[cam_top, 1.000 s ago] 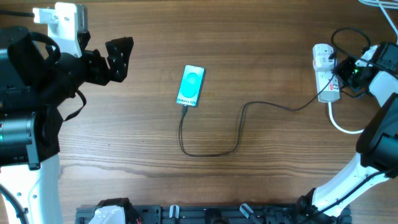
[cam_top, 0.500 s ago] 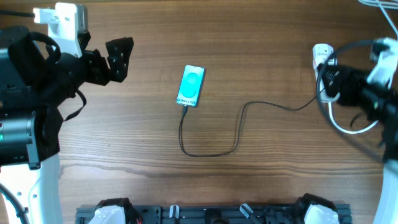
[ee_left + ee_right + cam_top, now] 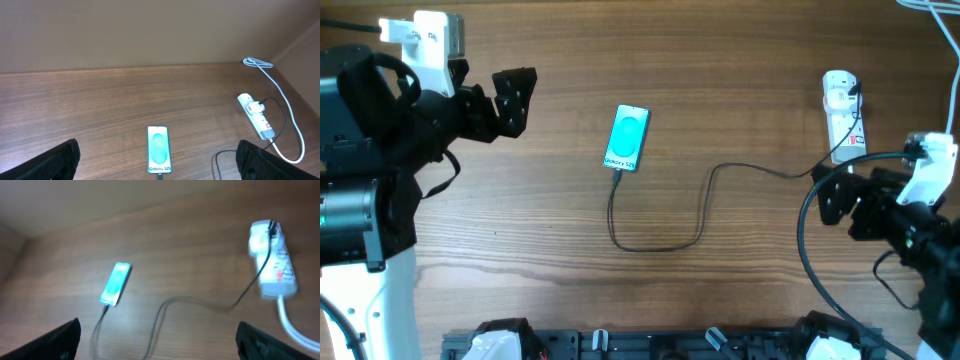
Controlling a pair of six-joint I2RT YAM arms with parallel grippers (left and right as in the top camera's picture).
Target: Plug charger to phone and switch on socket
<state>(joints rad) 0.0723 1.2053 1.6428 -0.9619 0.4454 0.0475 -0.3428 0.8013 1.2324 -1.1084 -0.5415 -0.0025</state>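
"Galaxy S25" on the phone (image 3: 159,156)

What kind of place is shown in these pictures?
Probably a robot test bench: black robot arms flank a brown wooden table holding a white oblong power strip and a slim turquoise-screen smartphone.

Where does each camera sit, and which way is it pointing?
Overhead: above the table, looking down on phone, cable, socket; left gripper and right gripper at the sides.
Left wrist: behind the left gripper, slanting down at the phone; its fingers in the bottom corners.
Right wrist: same behind the right gripper, blurred; fingers likewise.
All share phone and socket.
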